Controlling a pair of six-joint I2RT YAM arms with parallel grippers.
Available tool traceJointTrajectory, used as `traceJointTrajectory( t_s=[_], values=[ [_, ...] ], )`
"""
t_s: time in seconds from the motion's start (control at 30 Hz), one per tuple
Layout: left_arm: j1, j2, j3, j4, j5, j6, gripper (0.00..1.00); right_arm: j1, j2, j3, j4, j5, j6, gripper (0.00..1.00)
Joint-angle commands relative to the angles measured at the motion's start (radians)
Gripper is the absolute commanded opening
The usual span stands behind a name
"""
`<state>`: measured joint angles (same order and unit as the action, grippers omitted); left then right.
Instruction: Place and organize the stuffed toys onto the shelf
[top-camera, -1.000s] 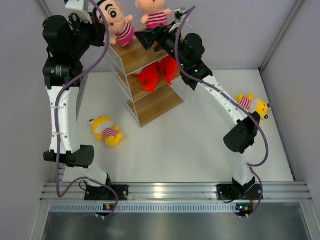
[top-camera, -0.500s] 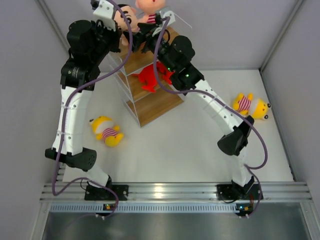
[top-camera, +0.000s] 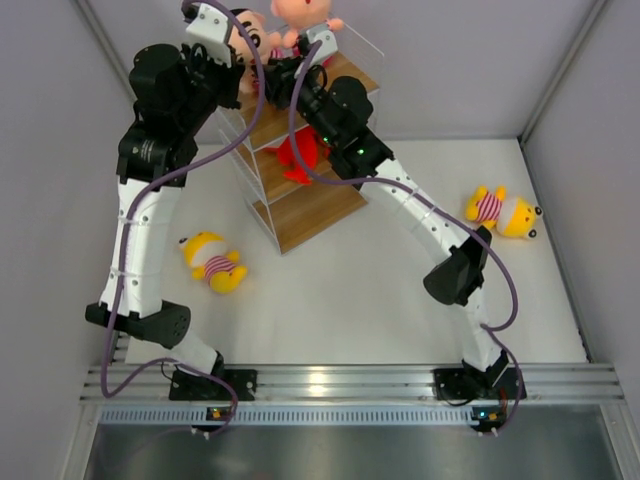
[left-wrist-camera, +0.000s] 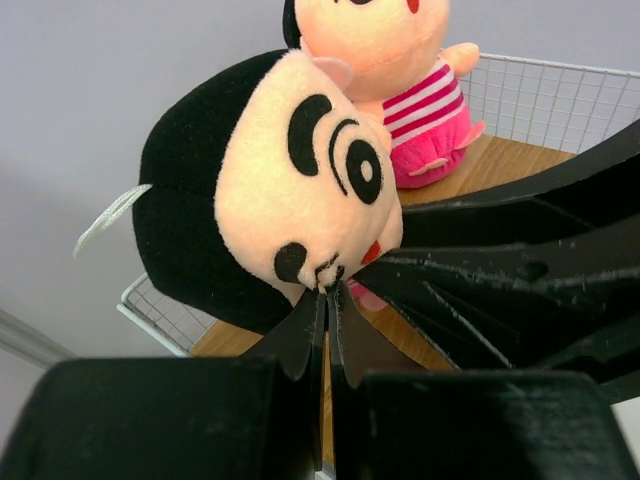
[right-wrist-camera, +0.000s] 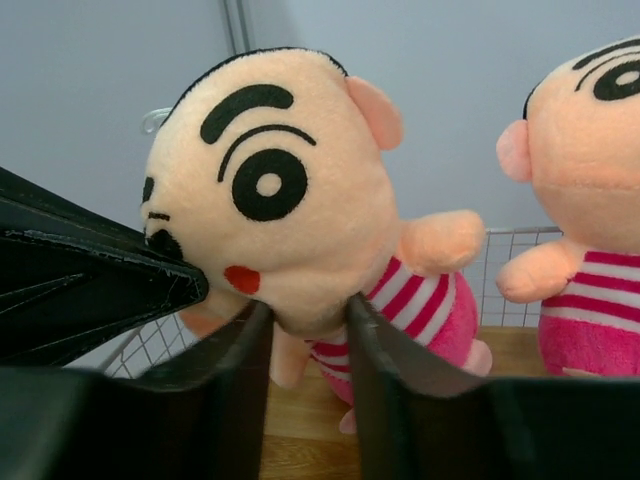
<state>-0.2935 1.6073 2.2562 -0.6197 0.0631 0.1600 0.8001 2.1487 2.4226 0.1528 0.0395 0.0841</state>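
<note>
A black-haired boy doll (right-wrist-camera: 270, 190) in pink stripes hangs tilted just over the top board (left-wrist-camera: 500, 160) of the shelf (top-camera: 310, 210). My left gripper (left-wrist-camera: 327, 285) is shut, pinching the plush of its face (left-wrist-camera: 300, 170). My right gripper (right-wrist-camera: 308, 305) is closing on the same doll's chin, one finger on each side. A second boy doll (right-wrist-camera: 590, 130) sits upright on the top board to the right. Red sharks (top-camera: 300, 155) lie on the middle tier. Two yellow figures lie on the table, one left (top-camera: 212, 262), one right (top-camera: 503, 212).
The shelf's white wire frame (left-wrist-camera: 540, 95) rises behind the dolls. The left gripper's black fingers (right-wrist-camera: 100, 270) cross the right wrist view from the left. Grey walls stand close on both sides and behind the shelf.
The left arm carried the boy doll right, over the top tier. The right arm swung left from the second doll and narrowed its jaws onto the carried doll's chin.
</note>
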Motion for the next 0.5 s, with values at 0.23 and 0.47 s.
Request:
traceJointTrajectory(
  t_s=[0.23,0.47],
  values=[
    [-0.004,-0.066,-0.007,0.041,0.043,-0.005,0.12,0.001,-0.045,0.011,0.071,0.019,0.090,0.00],
    [-0.004,-0.078,0.011,0.043,0.015,-0.016,0.64,0.004,-0.084,-0.013,0.057,0.091,0.256,0.00]
  ],
)
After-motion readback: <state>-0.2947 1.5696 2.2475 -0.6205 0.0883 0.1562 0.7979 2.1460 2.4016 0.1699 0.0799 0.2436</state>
